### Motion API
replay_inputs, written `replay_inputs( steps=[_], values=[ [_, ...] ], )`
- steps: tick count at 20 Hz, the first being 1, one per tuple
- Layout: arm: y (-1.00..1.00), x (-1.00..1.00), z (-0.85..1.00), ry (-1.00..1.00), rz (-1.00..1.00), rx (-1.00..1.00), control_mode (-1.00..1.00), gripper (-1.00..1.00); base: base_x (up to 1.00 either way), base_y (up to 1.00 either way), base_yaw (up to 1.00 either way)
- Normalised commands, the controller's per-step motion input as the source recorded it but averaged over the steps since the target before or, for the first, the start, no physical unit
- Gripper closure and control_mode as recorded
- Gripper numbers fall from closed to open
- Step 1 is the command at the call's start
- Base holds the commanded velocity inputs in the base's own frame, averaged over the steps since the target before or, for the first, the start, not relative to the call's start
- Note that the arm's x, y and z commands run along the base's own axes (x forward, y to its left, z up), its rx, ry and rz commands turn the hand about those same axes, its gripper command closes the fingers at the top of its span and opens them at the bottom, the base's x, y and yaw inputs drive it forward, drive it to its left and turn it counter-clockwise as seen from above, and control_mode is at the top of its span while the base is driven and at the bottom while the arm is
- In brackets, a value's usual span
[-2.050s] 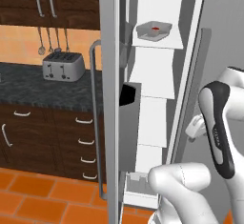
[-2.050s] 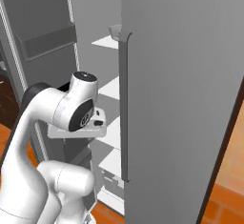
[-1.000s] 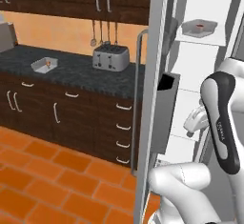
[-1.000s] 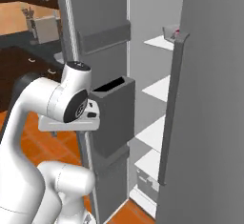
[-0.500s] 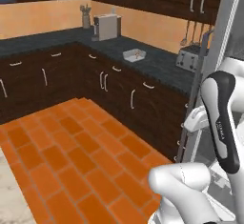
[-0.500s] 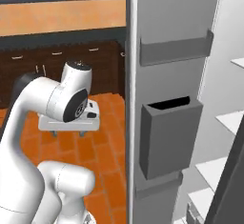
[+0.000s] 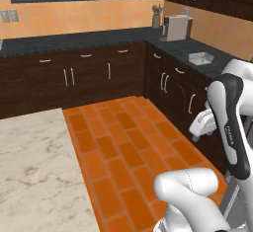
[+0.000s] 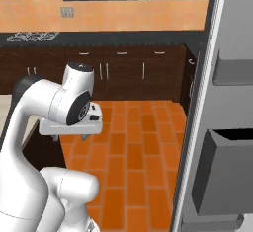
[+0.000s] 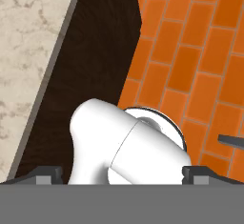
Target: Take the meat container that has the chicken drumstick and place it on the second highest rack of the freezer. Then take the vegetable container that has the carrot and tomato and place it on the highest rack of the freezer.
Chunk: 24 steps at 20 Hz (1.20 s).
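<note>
Two fingertips [image 9: 47, 174] of the empty hand [image 9: 122, 174] stand wide apart; a tray [image 7: 200, 58] sits on the counter [image 7: 99, 37], contents unclear.

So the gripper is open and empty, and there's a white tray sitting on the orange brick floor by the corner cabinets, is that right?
Not quite. The gripper is open and empty, as the hand view shows, but the white tray sits on the dark countertop near the corner, not on the orange brick floor. The left base view shows it.
</note>
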Motion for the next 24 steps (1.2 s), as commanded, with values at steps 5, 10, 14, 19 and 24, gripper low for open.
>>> replay_inputs(
  steps=[5,10,14,19,24],
  values=[
    [0.0,0.0,0.0,0.0,0.0,0.0,1.0,-1.0,0.81,0.07,0.0],
    [0.0,0.0,0.0,0.0,0.0,0.0,1.0,-1.0,0.97,0.04,0.0],
    [0.0,0.0,0.0,0.0,0.0,0.0,1.0,-1.0,1.0,-0.04,-0.01],
    [0.0,0.0,0.0,0.0,0.0,0.0,1.0,-1.0,1.0,-0.29,-0.11],
    [0.0,0.0,0.0,0.0,0.0,0.0,1.0,-1.0,0.96,-0.4,-0.32]
  ],
)
